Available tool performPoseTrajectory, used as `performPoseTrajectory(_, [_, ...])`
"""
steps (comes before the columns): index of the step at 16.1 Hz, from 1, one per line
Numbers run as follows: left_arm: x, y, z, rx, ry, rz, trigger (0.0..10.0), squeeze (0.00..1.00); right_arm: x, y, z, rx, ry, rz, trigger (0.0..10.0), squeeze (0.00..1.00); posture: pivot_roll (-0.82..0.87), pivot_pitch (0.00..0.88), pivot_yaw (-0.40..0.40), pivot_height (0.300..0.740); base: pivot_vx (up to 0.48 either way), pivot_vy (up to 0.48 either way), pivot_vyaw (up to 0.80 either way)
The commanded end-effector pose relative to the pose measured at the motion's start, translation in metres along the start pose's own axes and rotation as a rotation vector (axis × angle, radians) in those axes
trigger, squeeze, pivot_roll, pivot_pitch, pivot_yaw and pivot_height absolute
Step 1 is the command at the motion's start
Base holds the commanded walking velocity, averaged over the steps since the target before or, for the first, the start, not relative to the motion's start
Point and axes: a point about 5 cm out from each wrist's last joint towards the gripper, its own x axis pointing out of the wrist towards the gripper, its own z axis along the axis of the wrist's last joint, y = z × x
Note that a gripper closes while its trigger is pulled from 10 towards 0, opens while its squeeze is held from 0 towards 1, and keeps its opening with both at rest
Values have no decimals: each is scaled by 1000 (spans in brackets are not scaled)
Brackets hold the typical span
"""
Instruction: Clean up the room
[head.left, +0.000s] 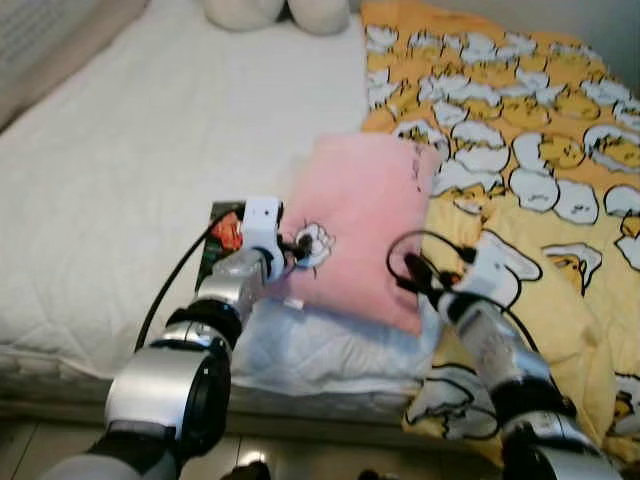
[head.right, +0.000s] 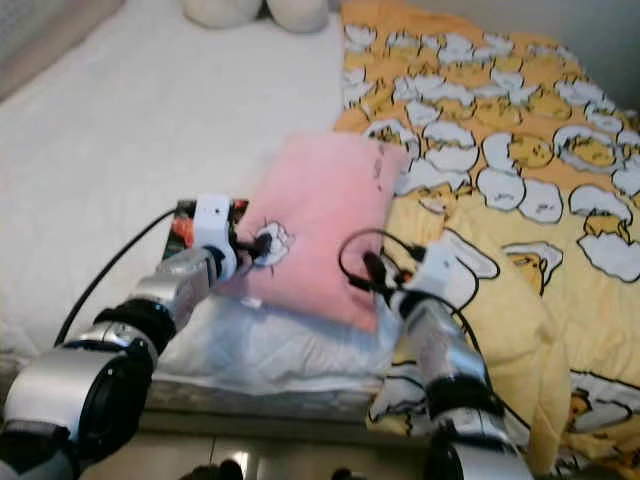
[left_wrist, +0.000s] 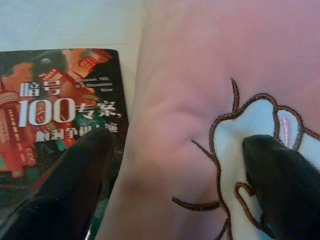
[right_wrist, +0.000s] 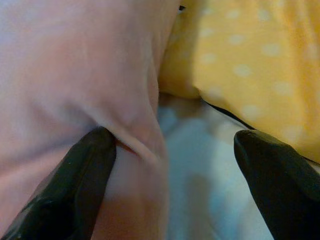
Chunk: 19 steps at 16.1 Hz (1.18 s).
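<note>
1. The soft pink rectangular pillow with an embroidered cartoon patch (head.left: 360, 225) lies on the white-sheeted bed (head.left: 120, 170), partly over the yellow printed quilt (head.left: 540, 150).
2. My left tool (head.left: 296, 250) gapes over its near-left edge, my right tool (head.left: 410, 272) over its near-right corner; neither grips anything.
3. I judge it light and floppy, so I should pinch both edges.

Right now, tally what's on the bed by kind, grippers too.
Pink pillow: 1
Book: 1
Yellow patterned blanket: 1
White plush shapes at the head of the bed: 2
Grippers: 2, left gripper and right gripper, both open at the pillow's edges
Total: 7
</note>
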Motion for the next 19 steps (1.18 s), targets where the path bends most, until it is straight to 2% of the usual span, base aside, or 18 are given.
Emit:
performPoseTrajectory(1, [-1,4,-6,-17,30,33,10000,0,3,6,-3,-2,0,27,10000,0,-21,270,-45,740,0,0,0])
performPoseTrajectory(3, [0,-1,-10,-127,42,9,10000,0,10,17,-10,56,25,51,10000,0,-17,275,-51,740,0,0,0])
performPoseTrajectory(5, [0,-13,-20,-200,80,-47,10000,0,12,22,-18,130,46,65,10000,0,-3,282,-54,740,0,0,0])
performPoseTrajectory(7, [0,-32,-37,-182,142,-116,10000,0,13,27,-31,138,94,78,10000,0,0,293,-61,740,0,0,0])
performPoseTrajectory(8, [-1,-40,-44,-154,168,-145,10000,0,12,29,-37,98,117,83,6902,0,3,297,-67,740,0,0,0])
performPoseTrajectory(9, [-1,-44,-48,-142,183,-156,2431,0,11,29,-41,76,139,79,0,0,7,296,-68,740,0,0,0])
performPoseTrajectory(10, [-1,-47,-51,-134,184,-161,0,0,11,28,-44,53,156,70,0,0,7,292,-66,740,0,0,0])
performPoseTrajectory(12, [-2,-45,-53,-117,178,-136,0,0,11,25,-42,10,159,54,0,0,1,285,-61,740,0,0,0])
performPoseTrajectory(14, [-2,-38,-50,-137,126,-93,0,0,10,19,-38,-52,147,57,0,0,2,268,-57,740,0,0,0])
performPoseTrajectory(16, [-3,-36,-54,-66,105,-81,0,0,5,6,-39,-104,153,13,0,0,2,243,-56,740,0,0,0])
performPoseTrajectory(19, [-4,-36,-60,-118,118,-93,0,0,5,4,-38,-139,150,-4,0,0,6,230,-41,740,0,0,0])
